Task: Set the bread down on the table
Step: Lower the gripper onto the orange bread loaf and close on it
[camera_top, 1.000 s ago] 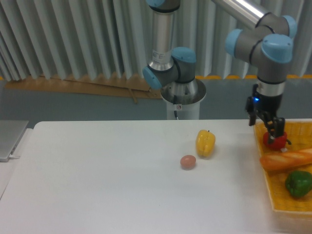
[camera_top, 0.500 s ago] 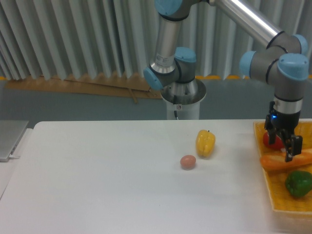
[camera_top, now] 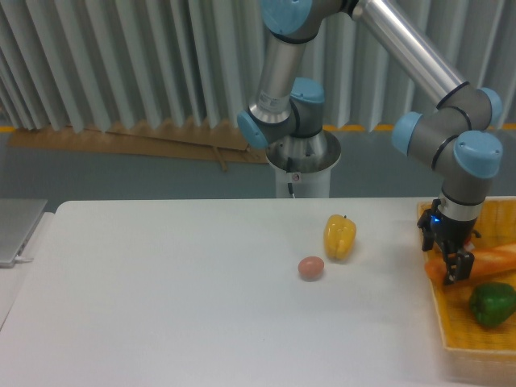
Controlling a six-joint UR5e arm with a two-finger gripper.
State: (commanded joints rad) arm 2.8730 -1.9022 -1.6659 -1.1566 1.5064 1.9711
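Corrugated grey panels run behind the scene, with a strip of brown cardboard-like board along their foot, and in front of them stands the white table (camera_top: 161, 306), its near part bare. Near the middle of the tabletop a yellow bell pepper (camera_top: 339, 236) stands upright, and just beside it, toward the front left, lies a small pinkish-brown egg-like ball (camera_top: 311, 268); the two are close but apart. At the far left edge a grey flat object (camera_top: 18, 230) rests on a lower surface beside the table.

On the right side sits a yellow wicker basket (camera_top: 451, 334), partly cut off by the frame edge. Inside it lies the bread (camera_top: 493, 259), a golden-orange baguette stretched roughly across the basket, tilted slightly upward toward the right. A green bell pepper (camera_top: 492, 303) sits in the basket just in front of the baguette. Something red shows behind the arm's wrist, too hidden to name.

The UR5e arm reaches down from above, and its gripper (camera_top: 449, 256) points downward at the left end of the baguette, with dark fingers (camera_top: 462, 266) on either side of that end. Whether they are pressing on the bread or merely straddling it cannot be told at this size.
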